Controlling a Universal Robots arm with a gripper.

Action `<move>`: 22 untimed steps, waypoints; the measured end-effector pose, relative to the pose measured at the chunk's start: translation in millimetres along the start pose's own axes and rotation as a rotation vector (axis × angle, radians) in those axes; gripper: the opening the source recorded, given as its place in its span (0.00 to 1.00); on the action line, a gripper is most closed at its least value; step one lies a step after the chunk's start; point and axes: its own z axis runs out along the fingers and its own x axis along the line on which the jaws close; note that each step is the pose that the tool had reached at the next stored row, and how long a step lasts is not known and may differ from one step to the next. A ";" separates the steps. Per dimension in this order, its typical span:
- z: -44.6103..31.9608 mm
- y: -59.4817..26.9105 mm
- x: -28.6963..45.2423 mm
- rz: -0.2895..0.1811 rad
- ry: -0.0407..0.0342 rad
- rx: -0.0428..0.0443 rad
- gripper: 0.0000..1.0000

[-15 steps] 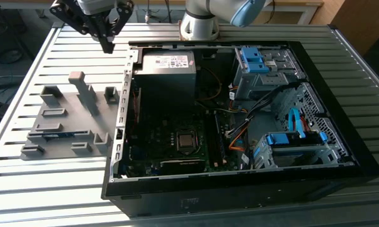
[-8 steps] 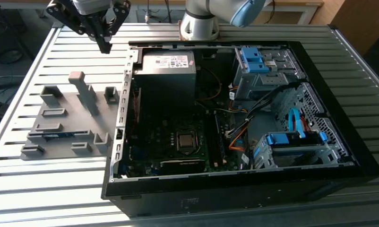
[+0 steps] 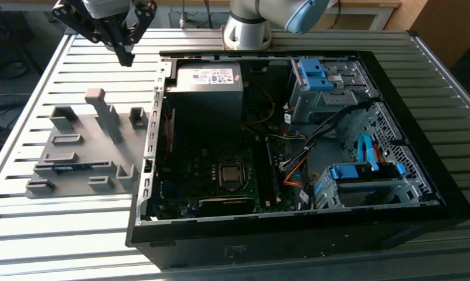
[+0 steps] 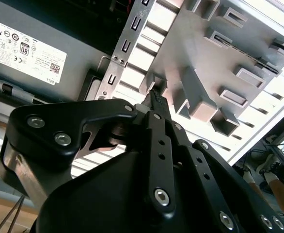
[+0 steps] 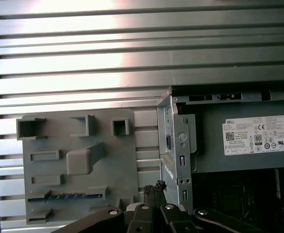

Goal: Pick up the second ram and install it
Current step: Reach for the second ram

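Nearest in the exterior view is the open computer case [image 3: 297, 229] on the slatted worktop [image 3: 63, 234]. Its motherboard [image 3: 190, 170] is dark, and the memory slots are too dim to tell whether any stick already sits there.

Just beside the case, on the exterior view's left, lies a grey holder [image 3: 102, 137]. The second ram [image 3: 69, 167] stands on edge in one of its nearer slots. In the first wrist view the ram [image 5: 64, 196] shows as a thin blue-green strip, and its chips and the sunken part of the board cannot be made out.

Farthest back, the tool [image 3: 127, 57] hangs over the worktop beyond the holder, well apart from the ram. Its fingers are closed together and hold nothing.

The step in hand looks like the approach for the pick. Done well, that calls for the fingers spread wider than the board, set square across its flat faces near mid-length, and a lift straight out of the slot. In the second wrist view the tool's own body hides much of the holder below it.
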 end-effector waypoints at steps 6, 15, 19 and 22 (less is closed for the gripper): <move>-0.1 -0.5 5.8 0.000 0.0000 0.0000 0.11; -0.4 -1.9 24.4 0.000 -0.0001 0.0000 0.11; -0.6 -2.8 36.4 0.000 0.0000 0.0000 0.11; -0.7 -3.5 46.0 0.000 -0.0001 0.0000 0.11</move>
